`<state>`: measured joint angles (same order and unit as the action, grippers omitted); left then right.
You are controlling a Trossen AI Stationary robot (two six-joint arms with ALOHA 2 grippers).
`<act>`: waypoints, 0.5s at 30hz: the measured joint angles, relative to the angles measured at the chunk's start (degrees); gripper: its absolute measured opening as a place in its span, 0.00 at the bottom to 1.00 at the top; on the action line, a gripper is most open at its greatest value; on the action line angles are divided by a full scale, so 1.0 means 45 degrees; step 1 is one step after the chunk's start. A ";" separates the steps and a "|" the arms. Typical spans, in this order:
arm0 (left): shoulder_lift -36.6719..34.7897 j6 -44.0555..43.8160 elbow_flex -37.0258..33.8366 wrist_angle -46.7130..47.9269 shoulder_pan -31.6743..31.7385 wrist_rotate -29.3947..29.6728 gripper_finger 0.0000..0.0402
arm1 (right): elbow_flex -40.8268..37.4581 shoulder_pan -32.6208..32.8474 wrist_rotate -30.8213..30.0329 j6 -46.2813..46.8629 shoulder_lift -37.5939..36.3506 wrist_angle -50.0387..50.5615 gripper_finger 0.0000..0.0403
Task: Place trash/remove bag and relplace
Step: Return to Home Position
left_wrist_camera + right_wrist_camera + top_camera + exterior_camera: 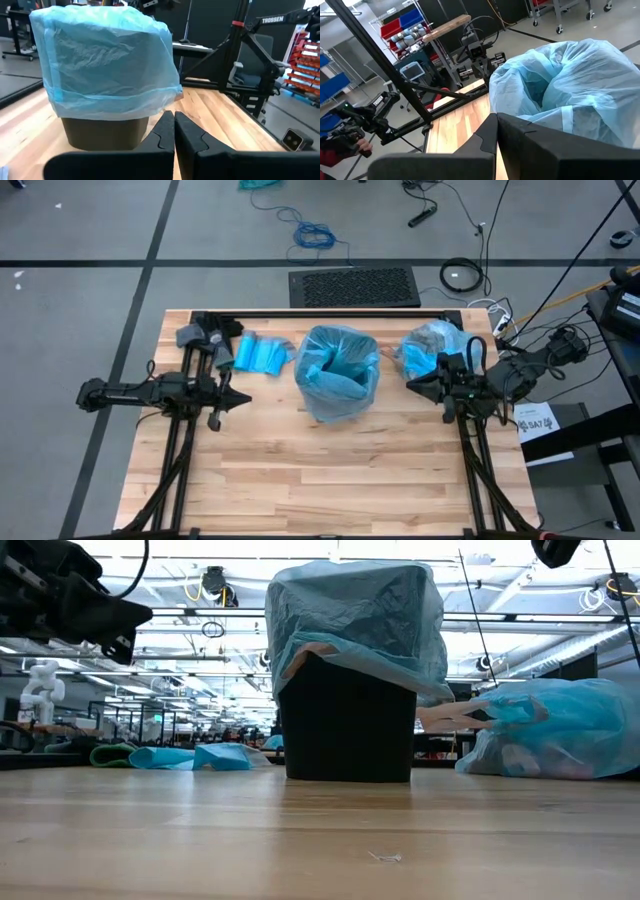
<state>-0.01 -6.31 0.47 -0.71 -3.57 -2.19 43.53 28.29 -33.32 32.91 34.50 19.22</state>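
1. Left gripper: fingers pressed together and holding nothing, tips pointing at the bin. It hangs above the table, clear of the wood.

2. Right gripper: fingers likewise pressed together and empty. It faces the left gripper from the bin's other side.

3. Trash bin: a dark, upright tub that stands between the two grippers, near each and touching neither. A blue liner is draped over its rim and sags inside.

4. Filled blue bag: lies on its side just beyond the right gripper, toward the table's far edge.

5. Trash: seen only as pale and brownish lumps through the filled bag's film, so it too is just beyond the right gripper.

6. Folded blue bags: lie flat on the wood beyond the left gripper, toward the far edge, beside the bin.
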 joint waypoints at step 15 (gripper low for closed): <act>0.0068 -0.0184 -0.0005 -0.0005 0.0000 -0.0070 0.01 | 0.0000 0.0000 0.0010 -0.0212 0.0058 0.0191 0.00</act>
<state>0.30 -7.14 0.45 -0.73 -3.57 -2.50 43.53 28.29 -33.28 31.95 34.76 20.08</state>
